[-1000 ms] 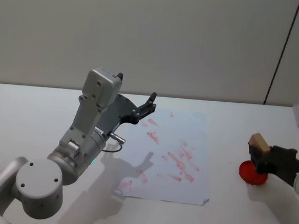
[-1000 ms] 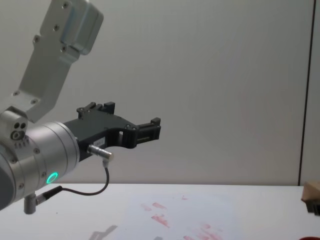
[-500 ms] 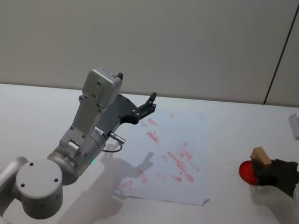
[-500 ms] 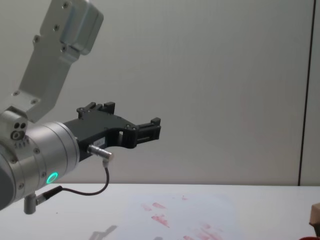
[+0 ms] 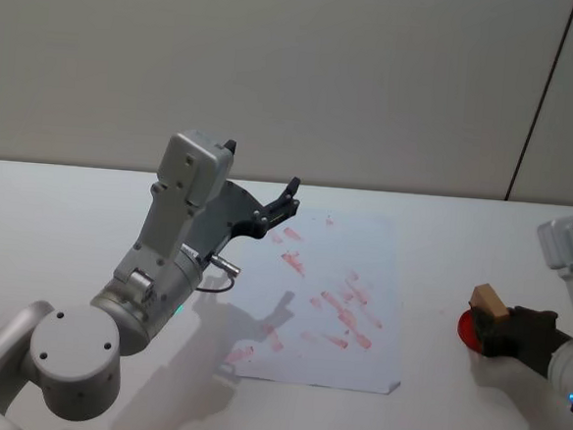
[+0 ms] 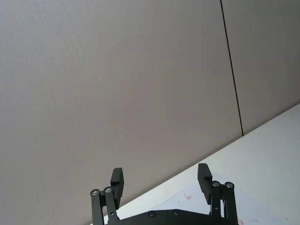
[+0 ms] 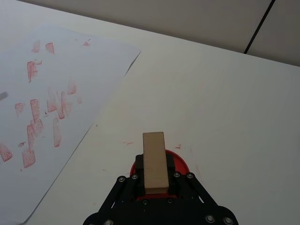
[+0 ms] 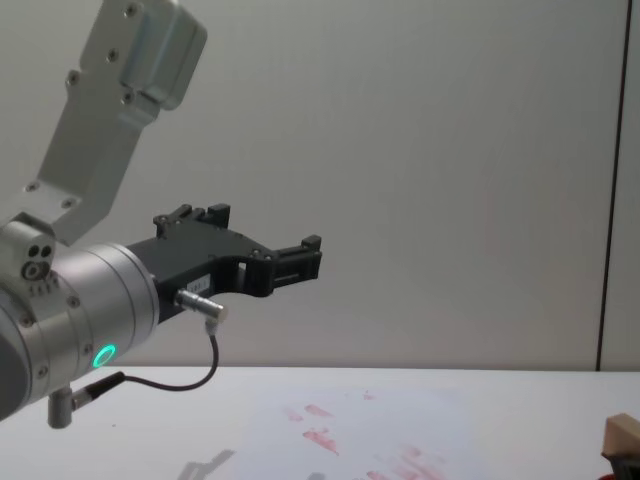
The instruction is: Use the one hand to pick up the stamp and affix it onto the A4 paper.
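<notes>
At lower centre the gripper (image 7: pixel 154 180) clamps the stamp (image 7: pixel 155 161) over the red pad (image 7: pixel 180 163); the paper (image 7: pixel 61 103) fills the frame's left on the bench (image 7: pixel 225 108).

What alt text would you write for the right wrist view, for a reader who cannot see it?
The right claw grips a tan wooden stamp over a red ink pad on a white table. Off to one side lies the A4 paper, covered in scattered red stamp marks.
</notes>
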### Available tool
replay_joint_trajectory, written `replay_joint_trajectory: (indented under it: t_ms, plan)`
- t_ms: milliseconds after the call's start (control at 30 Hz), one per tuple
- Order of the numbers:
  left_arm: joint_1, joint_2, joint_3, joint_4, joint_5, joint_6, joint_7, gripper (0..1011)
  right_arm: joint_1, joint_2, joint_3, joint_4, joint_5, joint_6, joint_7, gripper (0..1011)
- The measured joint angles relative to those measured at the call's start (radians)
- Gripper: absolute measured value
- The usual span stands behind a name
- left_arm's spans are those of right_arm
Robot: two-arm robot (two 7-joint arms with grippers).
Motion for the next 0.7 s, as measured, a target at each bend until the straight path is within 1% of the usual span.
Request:
replay_joint_trajectory:
  t_ms: [300, 367, 400, 467, 600, 633, 700]
  plan:
    - [0.000, 0.000, 0.000, 0.000, 0.000, 0.000, 0.000, 1003, 0.021, -0.013, -0.007, 0.023, -0.019, -0.004, 0.008, 237]
    - [0.000, 0.000, 0.000, 0.000, 0.000, 0.000, 0.000, 1003, 0.022, -0.014, -0.007, 0.025, -0.021, -0.005, 0.008, 287]
    - [0.000, 0.000, 0.000, 0.000, 0.000, 0.000, 0.000, 1003, 0.024, -0.015, -0.008, 0.027, -0.022, -0.005, 0.009, 333]
    - [0.000, 0.000, 0.000, 0.000, 0.000, 0.000, 0.000, 1003, 0.026, -0.016, -0.008, 0.029, -0.024, -0.006, 0.010, 371]
    - [0.000, 0.000, 0.000, 0.000, 0.000, 0.000, 0.000, 1003, 0.029, -0.018, -0.009, 0.032, -0.027, -0.007, 0.011, 539]
    - [0.000, 0.000, 0.000, 0.000, 0.000, 0.000, 0.000, 1003, 0.029, -0.019, -0.009, 0.033, -0.027, -0.007, 0.011, 539]
    - [0.000, 0.000, 0.000, 0.000, 0.000, 0.000, 0.000, 1003, 0.031, -0.020, -0.010, 0.035, -0.029, -0.007, 0.012, 630]
